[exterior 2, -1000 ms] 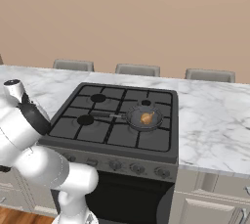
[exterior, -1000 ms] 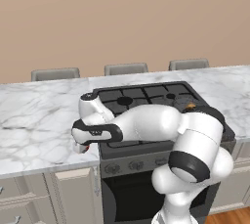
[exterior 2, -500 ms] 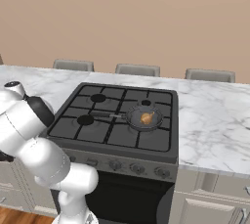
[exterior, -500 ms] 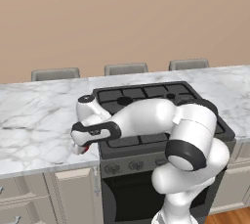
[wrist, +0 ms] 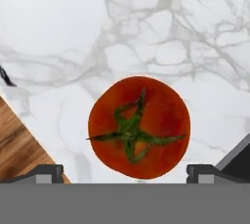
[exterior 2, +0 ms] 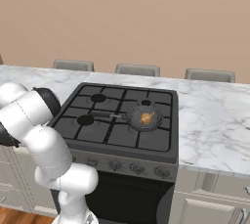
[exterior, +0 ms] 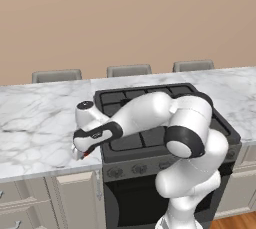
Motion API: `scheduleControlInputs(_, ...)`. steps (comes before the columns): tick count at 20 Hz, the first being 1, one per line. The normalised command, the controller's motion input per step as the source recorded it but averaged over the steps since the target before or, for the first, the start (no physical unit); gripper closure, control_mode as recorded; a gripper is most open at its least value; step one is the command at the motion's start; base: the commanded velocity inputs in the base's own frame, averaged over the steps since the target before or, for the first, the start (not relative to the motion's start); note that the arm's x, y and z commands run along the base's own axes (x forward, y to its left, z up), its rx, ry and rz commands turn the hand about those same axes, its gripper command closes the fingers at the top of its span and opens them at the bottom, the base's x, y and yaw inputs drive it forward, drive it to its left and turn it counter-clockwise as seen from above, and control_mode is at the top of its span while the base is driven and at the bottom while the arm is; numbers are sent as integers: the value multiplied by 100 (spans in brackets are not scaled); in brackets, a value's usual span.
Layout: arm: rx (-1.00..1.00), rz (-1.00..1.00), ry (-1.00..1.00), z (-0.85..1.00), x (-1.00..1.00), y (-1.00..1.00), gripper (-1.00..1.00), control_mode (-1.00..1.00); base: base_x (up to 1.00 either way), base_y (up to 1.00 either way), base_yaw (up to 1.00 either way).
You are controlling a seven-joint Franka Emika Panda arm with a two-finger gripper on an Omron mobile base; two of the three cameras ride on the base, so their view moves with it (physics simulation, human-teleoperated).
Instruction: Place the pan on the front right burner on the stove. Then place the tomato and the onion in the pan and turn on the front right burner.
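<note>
Left of the stove (exterior: 165,123), in the left base view, the arm reaches down over the marble desk (exterior: 35,123), and the pincer (exterior: 80,151) hangs low just above the front edge, a speck of red, the tomato (exterior: 88,152), showing under it. The desk around that spot is bare, and three grey chair backs stand behind the desk against the wall.

In the right base view, the pan (exterior 2: 144,118) sits on the front right burner (exterior 2: 146,120) of the stove, its long black handle lying level and pointing left across the grates toward the front left burner. The onion (exterior 2: 147,118) lies inside the pan.

In the hand view, the tomato fills the middle, stem star facing up at the camera, resting on the marble near its edge, wooden floor past the corner. The two fingertips (wrist: 46,171) stand wide apart on either side of the tomato, not touching it.
</note>
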Motion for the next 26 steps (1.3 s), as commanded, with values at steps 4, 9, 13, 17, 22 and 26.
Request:
scheduleControlInputs(4,-3,0,0,-27,16,17,-100,-100,0,0,0)
scheduleControlInputs(9,-3,0,0,-20,17,20,-100,-100,0,0,0)
scheduleControlInputs(13,-4,0,0,-20,6,18,-100,-100,0,0,0)
scheduleControlInputs(17,-4,0,0,-11,0,14,100,-100,0,0,0)
scheduleControlInputs(22,-3,-1,0,1,-7,-3,100,-100,0,0,0)
scheduleControlInputs(26,0,-5,0,36,-4,-20,100,-100,0,0,0)
